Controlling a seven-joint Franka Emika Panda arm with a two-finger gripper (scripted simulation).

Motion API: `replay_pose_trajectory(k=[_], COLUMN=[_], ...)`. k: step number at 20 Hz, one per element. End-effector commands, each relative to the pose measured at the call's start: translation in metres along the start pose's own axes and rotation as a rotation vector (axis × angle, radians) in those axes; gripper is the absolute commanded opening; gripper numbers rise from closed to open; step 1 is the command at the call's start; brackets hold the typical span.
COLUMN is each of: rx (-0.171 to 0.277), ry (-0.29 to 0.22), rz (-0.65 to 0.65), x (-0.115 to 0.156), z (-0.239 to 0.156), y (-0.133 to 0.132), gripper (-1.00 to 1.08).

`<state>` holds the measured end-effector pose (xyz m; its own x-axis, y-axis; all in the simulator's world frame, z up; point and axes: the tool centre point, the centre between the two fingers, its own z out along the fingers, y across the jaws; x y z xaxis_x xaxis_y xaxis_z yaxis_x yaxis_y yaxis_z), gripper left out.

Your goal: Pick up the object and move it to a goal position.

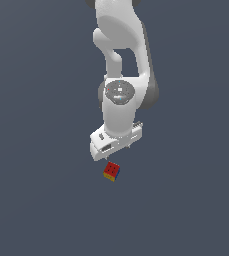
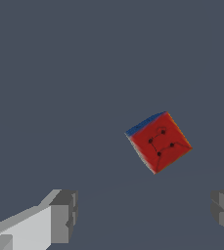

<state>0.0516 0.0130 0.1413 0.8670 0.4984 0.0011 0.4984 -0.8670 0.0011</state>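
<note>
The object (image 1: 112,171) is a tiny cube with a red dotted face up, a yellow-orange side and a blue edge, lying on the dark grey floor. My white gripper (image 1: 117,150) hangs just above and slightly behind it, not touching. In the wrist view the object (image 2: 158,142) shows its red face with dark dots and a blue side, ahead of the gap between my fingertips (image 2: 64,215). The gripper (image 2: 145,215) is open, its grey pads wide apart with nothing between them.
The white arm (image 1: 121,60) rises straight above the gripper. A plain dark grey surface (image 1: 36,200) surrounds the cube on every side.
</note>
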Motion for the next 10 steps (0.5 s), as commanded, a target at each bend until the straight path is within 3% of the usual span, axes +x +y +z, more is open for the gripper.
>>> replay_pose_trajectory(k=[1,10], rx=[-0.001,-0.001], ry=[-0.001,-0.004], rz=[-0.069,-0.309], x=[0.004,0.015], z=[0.006,0.03], y=[0.005,0.021], gripper=[1.0,1.0])
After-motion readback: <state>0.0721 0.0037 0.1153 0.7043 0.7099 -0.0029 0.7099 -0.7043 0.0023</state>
